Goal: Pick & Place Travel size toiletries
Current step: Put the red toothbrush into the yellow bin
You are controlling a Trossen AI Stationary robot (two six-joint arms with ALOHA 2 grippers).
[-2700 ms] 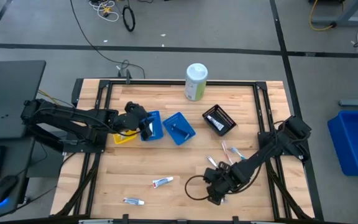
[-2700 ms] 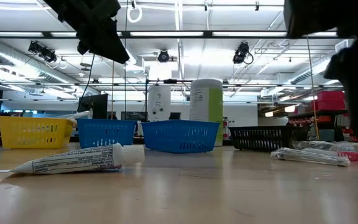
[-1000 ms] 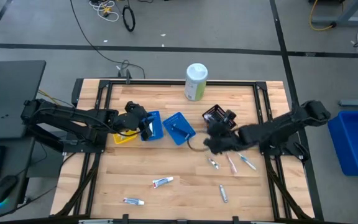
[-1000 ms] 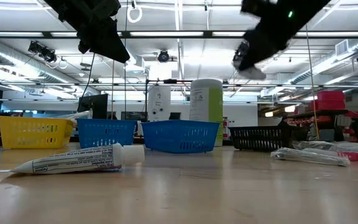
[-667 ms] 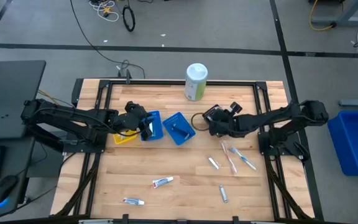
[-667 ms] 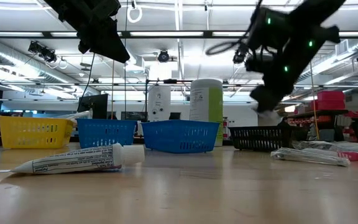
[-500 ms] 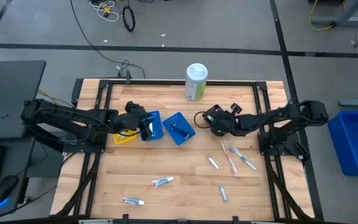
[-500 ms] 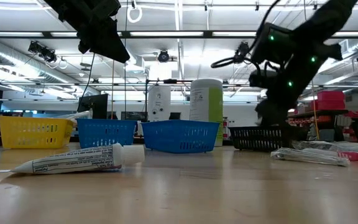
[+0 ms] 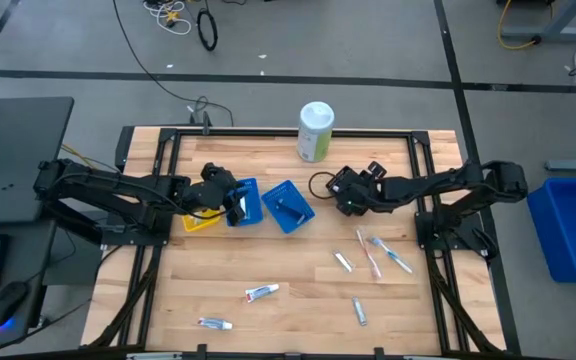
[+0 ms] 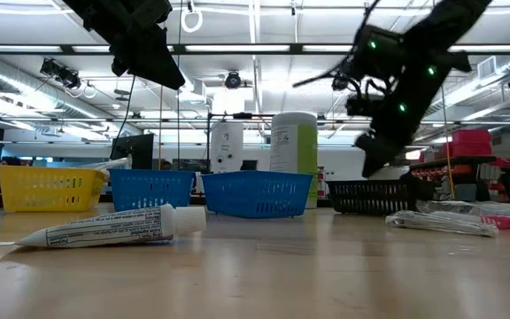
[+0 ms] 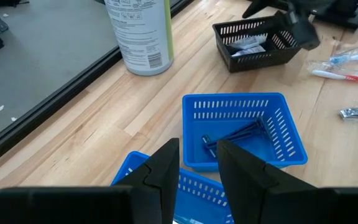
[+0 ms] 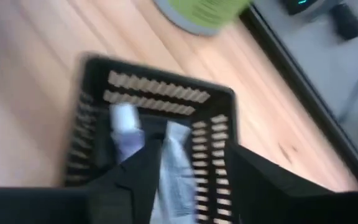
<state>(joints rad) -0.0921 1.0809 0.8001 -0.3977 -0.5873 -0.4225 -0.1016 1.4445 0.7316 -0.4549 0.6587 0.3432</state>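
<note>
My right gripper hangs open just over the black basket at the table's far right. Its fingers stand above the white and silver packets lying inside, and nothing is between them. My left gripper waits open and holding nothing above the two blue baskets at the far left. Loose toiletries lie flat on the table: two small toothpaste tubes near the front, toothbrushes at the right and two small silver items beside them.
A tall white-green canister stands at the far edge. A blue basket holds dark razors, and a yellow basket sits left of the blue ones. The middle of the table is bare wood.
My right gripper has swung from the table's middle toward the far edge and come up over the black basket, tipping its fingers more steeply downward. The small white item seen at its fingertips a second ago no longer shows there.
</note>
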